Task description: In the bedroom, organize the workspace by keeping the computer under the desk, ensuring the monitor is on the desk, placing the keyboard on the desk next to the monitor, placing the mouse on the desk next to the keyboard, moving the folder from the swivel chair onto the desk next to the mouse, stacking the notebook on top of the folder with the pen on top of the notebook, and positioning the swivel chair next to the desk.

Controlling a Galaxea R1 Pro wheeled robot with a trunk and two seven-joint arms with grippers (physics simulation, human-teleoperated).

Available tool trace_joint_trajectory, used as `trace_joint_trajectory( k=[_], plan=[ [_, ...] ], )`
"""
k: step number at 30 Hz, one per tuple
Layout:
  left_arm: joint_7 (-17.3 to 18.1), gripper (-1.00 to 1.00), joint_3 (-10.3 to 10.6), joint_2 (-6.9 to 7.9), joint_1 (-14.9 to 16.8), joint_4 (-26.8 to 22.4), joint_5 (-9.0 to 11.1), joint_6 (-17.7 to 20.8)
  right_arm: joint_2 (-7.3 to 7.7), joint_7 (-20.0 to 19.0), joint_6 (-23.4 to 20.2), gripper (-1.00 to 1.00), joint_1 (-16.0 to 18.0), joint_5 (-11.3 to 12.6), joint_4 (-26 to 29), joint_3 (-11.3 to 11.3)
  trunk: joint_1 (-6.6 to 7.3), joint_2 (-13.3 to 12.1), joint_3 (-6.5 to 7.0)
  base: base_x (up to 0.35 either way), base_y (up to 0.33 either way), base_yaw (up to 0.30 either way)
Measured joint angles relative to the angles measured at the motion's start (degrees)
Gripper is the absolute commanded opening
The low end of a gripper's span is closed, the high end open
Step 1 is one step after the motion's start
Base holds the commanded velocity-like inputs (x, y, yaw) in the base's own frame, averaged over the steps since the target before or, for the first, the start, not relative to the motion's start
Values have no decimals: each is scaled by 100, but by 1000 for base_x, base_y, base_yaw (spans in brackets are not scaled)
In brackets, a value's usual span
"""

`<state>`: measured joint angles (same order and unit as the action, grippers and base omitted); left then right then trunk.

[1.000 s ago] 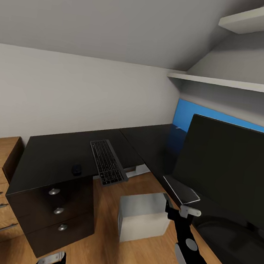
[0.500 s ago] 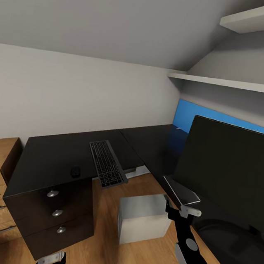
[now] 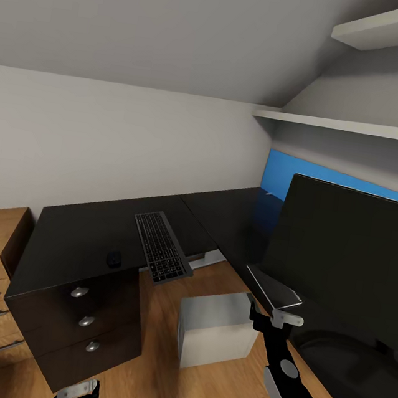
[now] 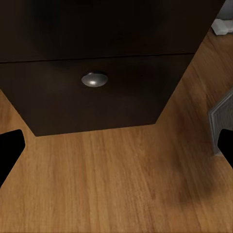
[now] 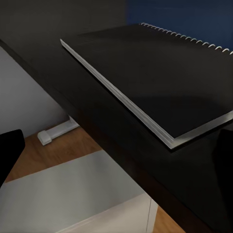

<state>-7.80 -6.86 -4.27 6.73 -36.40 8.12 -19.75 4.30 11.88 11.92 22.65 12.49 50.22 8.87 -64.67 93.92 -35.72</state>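
One arm is near: our right gripper (image 3: 275, 318), fingers spread and empty, hangs just off the front edge of the long black desk (image 3: 80, 240), beside the thin spiral-bound grey-edged notebook (image 5: 160, 82) lying flat along it.

Desk (image 3: 87, 234): matt black top, faint sheen; drawer knobs (image 4: 94, 79) brushed silver metal. Floor (image 3: 157, 369): warm wood grain, smooth, satin. Computer (image 3: 215, 336): plain light grey casing, matt. Monitor (image 3: 342, 255): dark glossy screen. Notebook (image 5: 160, 77): smooth dark-looking cover, pale paper page edges, wire spiral binding. Keyboard (image 3: 162, 246): grey frame, matt black keys.
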Motion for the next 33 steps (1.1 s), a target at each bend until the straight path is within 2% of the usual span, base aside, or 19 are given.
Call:
trace_joint_trajectory(
  k=[15, 33],
  plan=[
    [0, 100, -1, 0, -1, -1, 0, -3, 1, 22, 6, 100, 1, -9, -9, -6, 1, 0, 0, 72, 45, 0],
    [1, 100, 0, 0, 0, 0, 0, -3, 9, 7, 10, 100, 0, -1, -7, -1, 0, 0, 0, 9, 8, 0]
  ],
)
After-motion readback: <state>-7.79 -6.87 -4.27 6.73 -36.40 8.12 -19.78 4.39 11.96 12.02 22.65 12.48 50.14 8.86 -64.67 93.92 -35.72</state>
